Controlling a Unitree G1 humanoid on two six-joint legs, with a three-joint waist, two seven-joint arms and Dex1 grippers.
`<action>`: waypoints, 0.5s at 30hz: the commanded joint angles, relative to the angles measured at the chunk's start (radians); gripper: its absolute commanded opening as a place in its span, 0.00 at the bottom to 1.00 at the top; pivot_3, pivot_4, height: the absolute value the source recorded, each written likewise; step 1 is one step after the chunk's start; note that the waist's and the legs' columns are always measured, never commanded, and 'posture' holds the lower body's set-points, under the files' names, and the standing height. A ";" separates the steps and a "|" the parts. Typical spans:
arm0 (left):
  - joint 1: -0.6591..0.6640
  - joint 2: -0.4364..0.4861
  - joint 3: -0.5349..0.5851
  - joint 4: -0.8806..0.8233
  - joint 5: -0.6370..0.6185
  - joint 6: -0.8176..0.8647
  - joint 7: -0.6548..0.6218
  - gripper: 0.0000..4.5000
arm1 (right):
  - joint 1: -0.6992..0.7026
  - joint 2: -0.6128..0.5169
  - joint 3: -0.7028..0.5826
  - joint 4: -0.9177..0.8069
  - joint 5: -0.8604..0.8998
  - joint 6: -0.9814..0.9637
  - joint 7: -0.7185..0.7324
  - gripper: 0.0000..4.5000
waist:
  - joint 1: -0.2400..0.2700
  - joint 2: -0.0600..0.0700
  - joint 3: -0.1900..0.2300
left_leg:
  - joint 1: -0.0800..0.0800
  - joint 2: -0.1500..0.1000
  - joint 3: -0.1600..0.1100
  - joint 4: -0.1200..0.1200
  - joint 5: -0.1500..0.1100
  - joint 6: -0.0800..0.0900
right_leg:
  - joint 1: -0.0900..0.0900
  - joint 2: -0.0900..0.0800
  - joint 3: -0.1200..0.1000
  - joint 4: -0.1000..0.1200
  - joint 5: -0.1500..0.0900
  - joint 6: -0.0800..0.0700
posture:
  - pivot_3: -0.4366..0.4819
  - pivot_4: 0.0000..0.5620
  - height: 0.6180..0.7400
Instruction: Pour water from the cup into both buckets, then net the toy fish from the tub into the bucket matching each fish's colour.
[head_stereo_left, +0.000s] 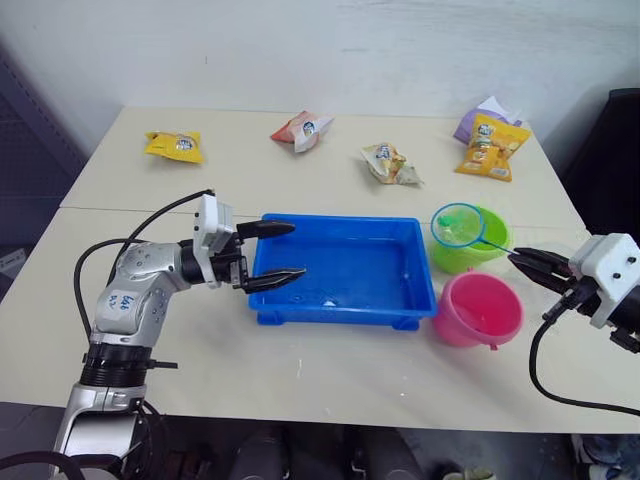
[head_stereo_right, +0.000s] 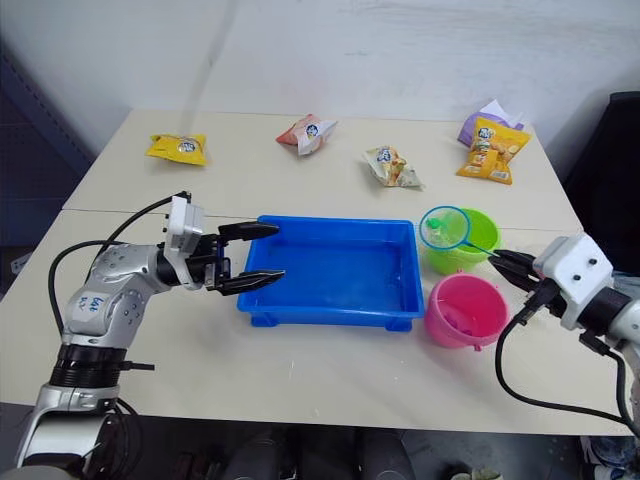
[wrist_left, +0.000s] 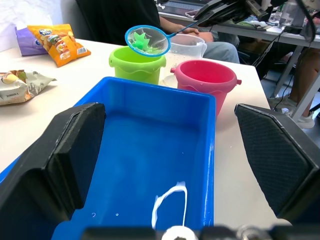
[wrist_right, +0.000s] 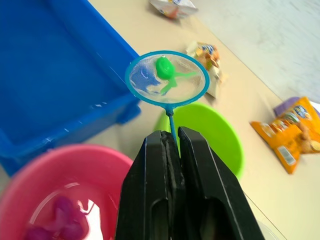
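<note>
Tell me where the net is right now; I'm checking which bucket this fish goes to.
The net hangs over the green bucket on the robot's right, behind the pink bucket, its handle clamped in the right hand.

the tub (head_stereo_left: 345, 300): glossy smooth blue plastic, wet sheen inside. the green bucket (wrist_left: 137, 65) and pink bucket (wrist_left: 205, 77): smooth plastic, slight gloss. the net (wrist_right: 167, 80): fine sheer mesh, plastic rim. the bench (head_stereo_left: 300, 170): matt pale surface. snack packets (head_stereo_left: 175, 146): shiny foil.

A pale table (head_stereo_left: 330, 170) stands against a white wall (head_stereo_left: 300, 50).
</note>
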 joint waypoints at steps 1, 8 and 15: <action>-0.030 -0.013 0.000 -0.020 -0.003 -0.005 0.008 0.99 | -0.037 -0.054 0.019 0.152 -0.177 -0.249 -0.085 0.00 | 0.000 0.000 0.000 | 0.000 0.000 0.000 0.000 0.000 0.000 | 0.000 0.000 0.000 0.000 0.000 0.000 | 0.48 0.27 0.98; -0.035 -0.032 -0.011 -0.070 -0.012 0.029 0.044 0.99 | -0.107 -0.110 0.107 0.396 -0.478 -0.594 -0.357 0.00 | -0.002 0.000 0.000 | 0.001 0.001 0.001 0.000 0.002 -0.003 | 0.000 0.001 0.001 0.001 0.000 0.000 | 0.48 0.27 0.98; -0.038 -0.041 -0.012 -0.082 -0.013 0.048 0.065 0.99 | -0.138 -0.217 0.192 0.537 -0.793 -0.853 -0.690 0.00 | -0.002 0.001 0.000 | 0.001 0.001 0.001 0.000 0.003 -0.004 | 0.000 0.002 0.002 0.001 0.000 0.000 | 0.48 0.27 0.98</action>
